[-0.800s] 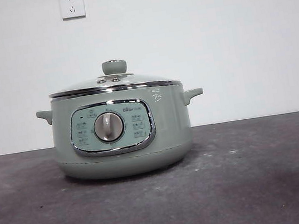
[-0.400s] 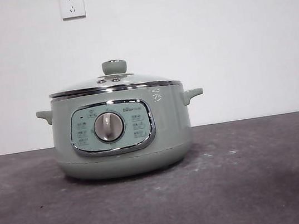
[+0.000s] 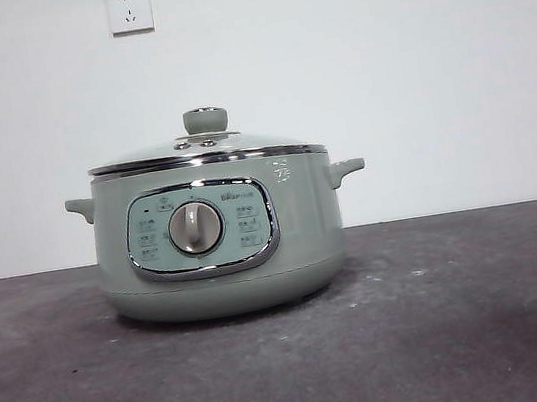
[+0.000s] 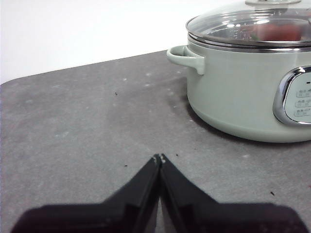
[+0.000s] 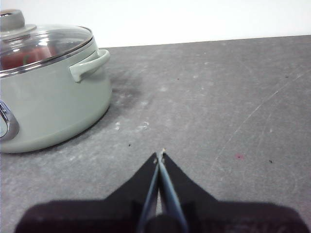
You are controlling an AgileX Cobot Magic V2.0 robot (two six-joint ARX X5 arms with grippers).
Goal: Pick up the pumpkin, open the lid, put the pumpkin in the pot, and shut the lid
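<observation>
The pumpkin [image 4: 277, 32] lies inside the pot [image 3: 218, 234] under the closed lid [image 3: 206, 147], well apart from both grippers, and the pot stands on a dark grey table [image 3: 449, 326] before a white wall [image 3: 381, 73], while the left gripper [image 4: 159, 158] and the right gripper [image 5: 160, 156] are closed on nothing beside the pot.

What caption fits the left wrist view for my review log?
Left gripper shut and empty above the table, facing the pot with the lid on and the pumpkin inside.
</observation>
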